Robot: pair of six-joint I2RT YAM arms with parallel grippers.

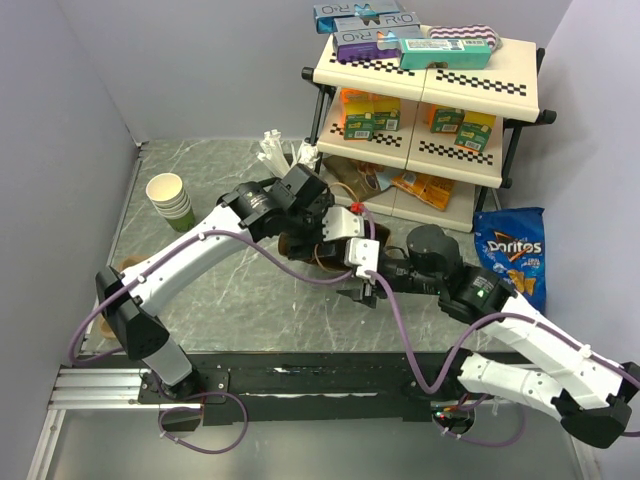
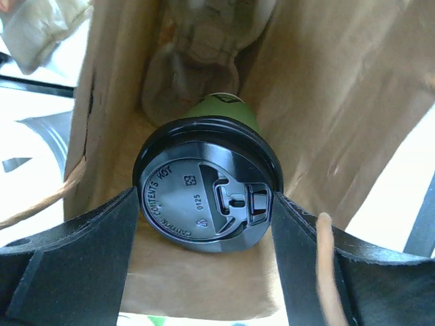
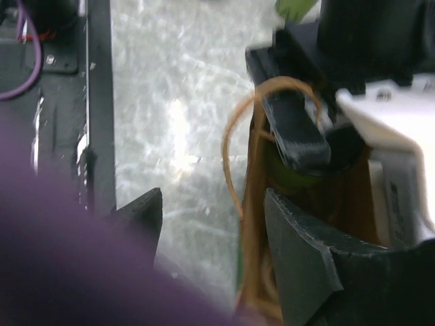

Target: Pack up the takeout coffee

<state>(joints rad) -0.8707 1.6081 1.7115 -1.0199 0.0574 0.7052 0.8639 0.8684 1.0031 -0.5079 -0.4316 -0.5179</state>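
The takeout coffee [image 2: 204,183], a dark green cup with a black lid, is inside a brown paper bag [image 2: 326,81]. My left gripper [image 2: 204,204] is shut on it, one finger against each side of the lid. In the top view the left gripper [image 1: 312,232] reaches down into the bag [image 1: 300,247] and hides the cup. My right gripper [image 3: 214,197] is open. The bag's near wall [image 3: 250,258] and its string handle [image 3: 231,156] stand between its fingers. A bit of the green cup [image 3: 292,173] shows under the left finger.
A stack of cream paper cups [image 1: 170,200] stands at the left. A holder of white cutlery [image 1: 275,150] stands at the back. A shelf rack [image 1: 430,100] of snacks fills the back right. A Doritos bag [image 1: 510,255] leans beside it. A purple cable [image 3: 68,272] blocks the right wrist view's lower left.
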